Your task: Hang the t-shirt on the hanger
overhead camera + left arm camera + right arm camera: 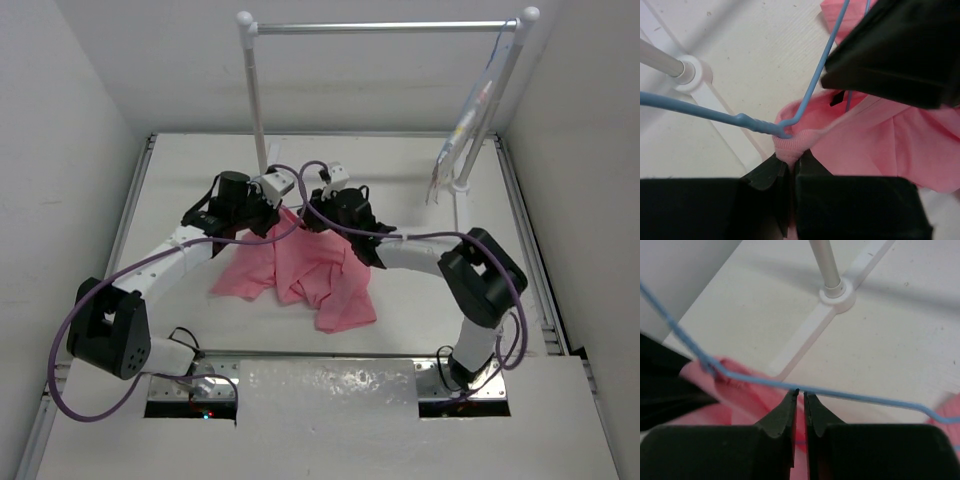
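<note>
The salmon-pink t-shirt (pixel 315 270) lies bunched on the table, its neck end lifted between my two grippers. My left gripper (pixel 282 214) is shut on the shirt's ribbed collar (pixel 790 145); the jaws (pixel 791 162) pinch it tight. The thin blue hanger (pixel 740 119) crosses just above the collar, and its twisted neck touches the fabric. My right gripper (pixel 308 216) is shut, with the hanger wire (pixel 865 397) lying across its tips (pixel 801 394) and a bit of blue wire in the gap lower down. Its black body (pixel 900 50) hangs over the shirt.
A white clothes rack stands at the back, its left post (pixel 258 100) just behind the grippers and its foot (pixel 834 290) close by. A white printed cloth (pixel 468 120) hangs at the rail's right end. Purple cables loop over the arms.
</note>
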Available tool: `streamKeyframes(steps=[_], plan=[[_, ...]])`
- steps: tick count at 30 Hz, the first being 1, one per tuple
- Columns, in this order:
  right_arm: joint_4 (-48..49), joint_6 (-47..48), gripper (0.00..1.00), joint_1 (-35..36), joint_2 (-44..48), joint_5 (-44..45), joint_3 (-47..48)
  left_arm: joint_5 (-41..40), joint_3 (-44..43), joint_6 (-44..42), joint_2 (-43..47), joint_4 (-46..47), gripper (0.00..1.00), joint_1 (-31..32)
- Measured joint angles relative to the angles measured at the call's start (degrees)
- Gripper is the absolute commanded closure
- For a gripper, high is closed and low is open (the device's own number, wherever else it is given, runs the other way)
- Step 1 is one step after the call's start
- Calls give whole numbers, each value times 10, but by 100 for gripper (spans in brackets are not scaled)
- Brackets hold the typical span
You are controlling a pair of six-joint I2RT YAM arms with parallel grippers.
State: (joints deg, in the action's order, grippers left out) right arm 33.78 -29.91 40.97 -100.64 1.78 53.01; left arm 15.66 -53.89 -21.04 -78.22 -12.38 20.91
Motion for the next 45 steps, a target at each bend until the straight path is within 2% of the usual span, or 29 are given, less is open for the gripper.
streamKeyframes(steps=[1, 4, 7, 11, 14, 20, 27, 30, 32, 33, 34, 36, 37, 39, 45], plan=[[0, 1, 100, 0, -16, 0, 18, 0, 0, 2, 0, 1, 100, 0], [1, 0, 100, -3, -69, -6, 54, 1, -1, 8, -5, 6, 100, -2], [14, -4, 100, -3, -97, -22, 32, 2, -8, 17, -20, 7, 100, -8], [59, -16, 100, -3, -57, -20, -84, -2, -12, 25, -52, 7, 100, -17], [60, -12, 100, 1, 14, -2, -161, -8, -12, 30, -66, 16, 100, -22], [88, -10, 100, 16, 29, 0, -165, -9, -12, 34, -65, 35, 100, -29], [109, -25, 100, 23, -59, -34, -159, 5, -12, 36, -24, 36, 100, -34], [110, -27, 100, 23, -66, -40, -165, 23, -12, 36, -12, 34, 100, -42], [111, -24, 92, 23, -52, -38, -176, 29, -12, 35, -12, 30, 100, -45], [106, -22, 71, 23, -38, -36, -182, 30, -12, 35, -12, 27, 100, -46], [93, -21, 61, 23, -18, -30, -189, 31, -12, 34, -12, 24, 100, -48], [64, -22, 53, 19, 22, -19, -190, 33, -12, 34, -13, 23, 100, -49], [46, -26, 45, 15, 36, -16, -186, 33, -12, 34, -15, 23, 100, -50], [30, -45, 41, -4, 57, -16, -167, 35, -12, 34, -17, 23, 100, -52], [37, -135, 41, -67, 10, -21, -115, 34, -12, 34, -17, 21, 100, -54]])
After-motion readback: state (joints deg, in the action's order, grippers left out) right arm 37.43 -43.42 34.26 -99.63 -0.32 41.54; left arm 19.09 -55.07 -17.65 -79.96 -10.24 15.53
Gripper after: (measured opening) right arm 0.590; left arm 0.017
